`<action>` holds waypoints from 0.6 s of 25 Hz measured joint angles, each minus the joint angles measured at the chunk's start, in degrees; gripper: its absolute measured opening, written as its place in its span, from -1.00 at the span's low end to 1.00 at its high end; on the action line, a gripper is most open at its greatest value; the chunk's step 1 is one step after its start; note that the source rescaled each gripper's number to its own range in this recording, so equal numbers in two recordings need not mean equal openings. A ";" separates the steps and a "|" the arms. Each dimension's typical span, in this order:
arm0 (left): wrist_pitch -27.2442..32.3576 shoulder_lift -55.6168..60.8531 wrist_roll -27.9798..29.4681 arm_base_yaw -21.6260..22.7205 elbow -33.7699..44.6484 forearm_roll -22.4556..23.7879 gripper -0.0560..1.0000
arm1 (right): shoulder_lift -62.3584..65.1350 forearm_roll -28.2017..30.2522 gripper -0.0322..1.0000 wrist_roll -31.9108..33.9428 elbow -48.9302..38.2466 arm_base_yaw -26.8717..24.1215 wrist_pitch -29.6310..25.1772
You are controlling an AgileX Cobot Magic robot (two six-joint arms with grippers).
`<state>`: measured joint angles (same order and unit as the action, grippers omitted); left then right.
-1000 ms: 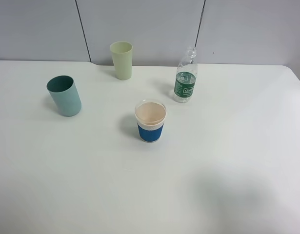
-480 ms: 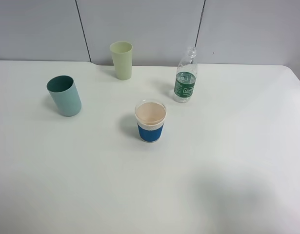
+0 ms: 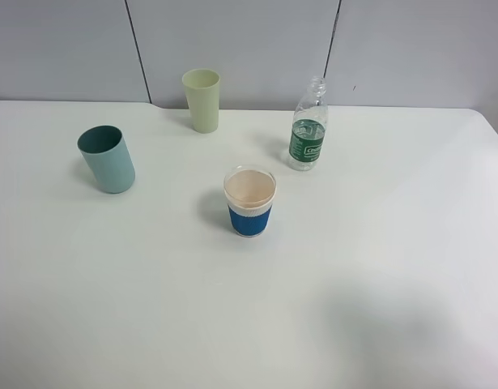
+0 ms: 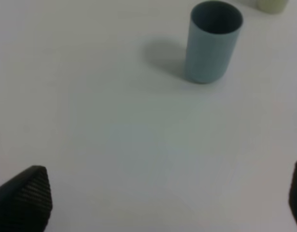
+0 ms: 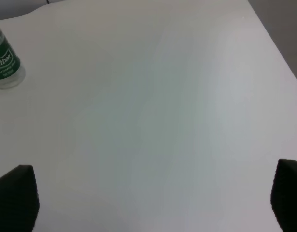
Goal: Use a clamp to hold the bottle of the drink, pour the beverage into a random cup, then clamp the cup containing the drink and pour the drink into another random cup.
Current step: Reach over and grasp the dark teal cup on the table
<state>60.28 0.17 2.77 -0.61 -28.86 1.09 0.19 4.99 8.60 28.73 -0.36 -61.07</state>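
Site: white table (image 3: 378, 243) before grey wall panels (image 3: 232, 40), seen from the high camera. Clock bearings are taken from the blue-sleeved paper cup (image 3: 250, 203), which stands near the middle of the table with its mouth up and its inside pale.

Item 1. The bottle (image 3: 308, 130) stands upright at 1 o'clock from the paper cup, apart from it, toward the back edge of the table. Its body is clear plastic and its green label faces the camera. Nothing touches it.

Item 2. The teal tumbler (image 3: 108, 160) stands on its base at 10 o'clock, well apart from the other vessels, mouth up, inside darker than outside. Its contents cannot be judged.

Item 3. The pale yellow-green tumbler (image 3: 202, 100) stands at 11 o'clock, near the back edge, upright.

Item 4. The left gripper (image 4: 162, 195) is released. Its two dark ribbed fingers (image 4: 30, 195) are spread wide over bare table, gripping nothing. The teal tumbler lies ahead of it, well apart.

Item 5. The right gripper (image 5: 152, 193) is likewise released, jaws at full spread over bare table. The lower part of the bottle shows at the edge of its view, well apart from the fingers.

A soft shadow (image 3: 394, 324) lies on the table at 5 o'clock.
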 joint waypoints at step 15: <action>-0.29 -10.46 -4.75 1.61 -0.54 -1.09 0.70 | 0.00 0.00 1.00 0.00 0.00 0.00 0.00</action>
<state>59.99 -10.29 -1.98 1.00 -29.40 0.00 0.19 4.99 8.60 28.73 -0.36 -61.07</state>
